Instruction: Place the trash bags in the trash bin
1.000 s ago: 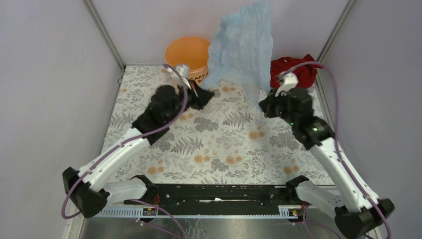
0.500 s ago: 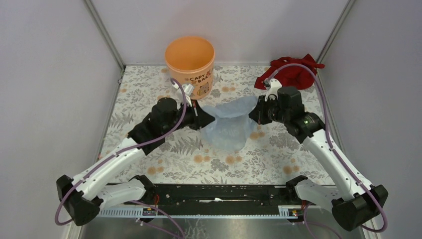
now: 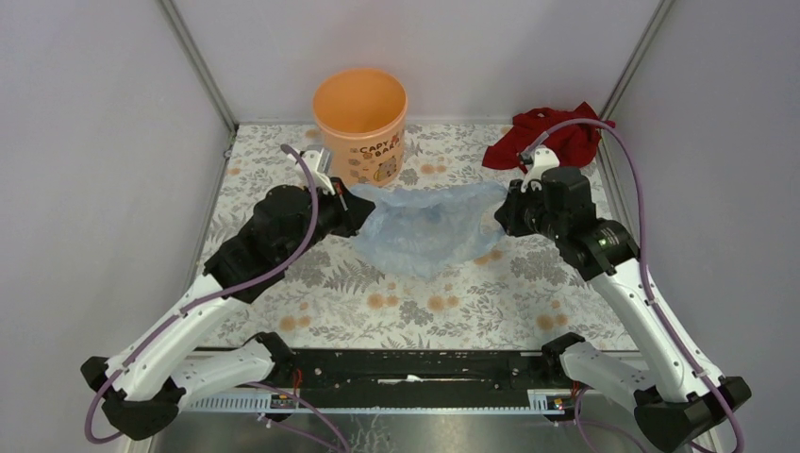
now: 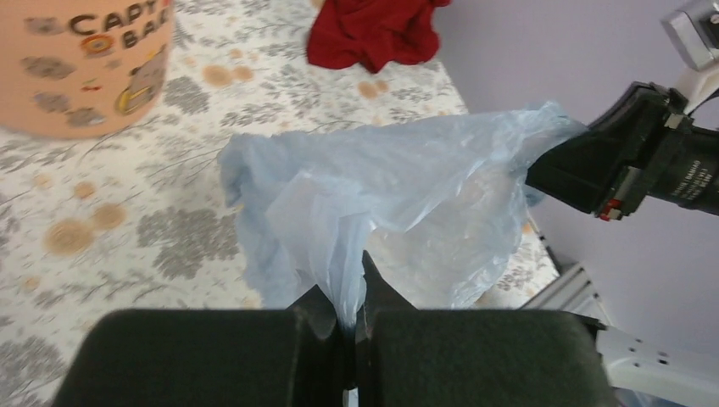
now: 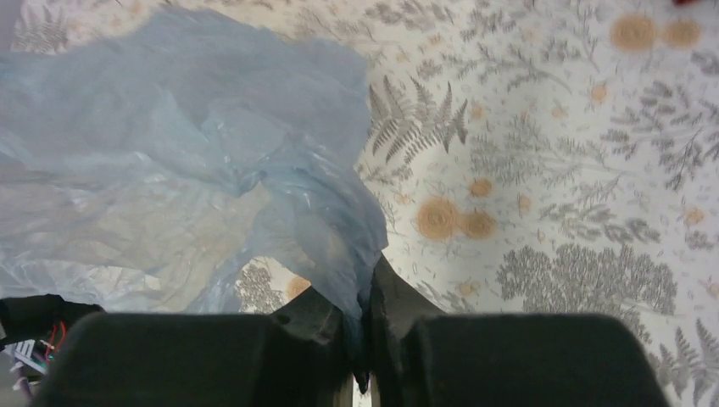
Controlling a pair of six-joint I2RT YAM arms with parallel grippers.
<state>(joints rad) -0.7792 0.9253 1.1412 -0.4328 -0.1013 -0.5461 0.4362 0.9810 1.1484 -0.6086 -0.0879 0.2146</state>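
The trash bag (image 3: pixel 425 226), a pale blue wrinkled film, hangs stretched between my two grippers well above the floral tabletop. My left gripper (image 3: pixel 363 209) is shut on the bag's left end; in the left wrist view the film (image 4: pixel 381 195) bunches into the closed left gripper (image 4: pixel 354 297). My right gripper (image 3: pixel 505 209) pinches the right end; in the right wrist view the bag (image 5: pixel 169 144) runs down between the nearly closed fingers of that gripper (image 5: pixel 365 297). The trash bin (image 3: pixel 360 142), an orange bucket with lettering, stands upright behind the left gripper, and its side fills a corner of the left wrist view (image 4: pixel 76 68).
A dark red cloth (image 3: pixel 552 142) lies crumpled at the back right corner and also appears in the left wrist view (image 4: pixel 373 34). Grey walls close in the table on the left, back and right. A black rail (image 3: pixel 415 363) runs along the near edge.
The bag, flung up over the back of the table a second ago, has come down. Both grippers have since pulled apart, stretching it wider; the left arm drew back leftward.
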